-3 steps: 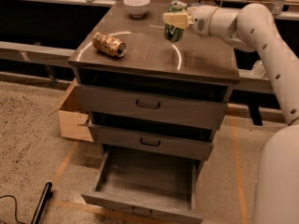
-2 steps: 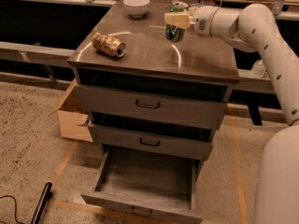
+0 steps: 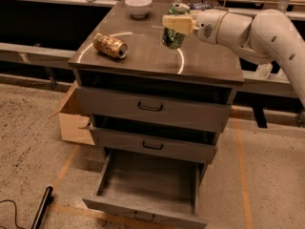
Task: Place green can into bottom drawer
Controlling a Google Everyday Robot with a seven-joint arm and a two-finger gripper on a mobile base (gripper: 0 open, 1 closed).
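Gripper is clamping green can, upper centre; lift clear of top, then lower upright into bottom drawer (open, bottom centre).

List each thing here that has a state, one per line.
gripper, over the cabinet top, shut on the green can
green can, upright, held
gold can, lying on its side
bowl, upright
bottom drawer, pulled open, nothing inside
top drawer, shut or barely ajar
middle drawer, shut or barely ajar
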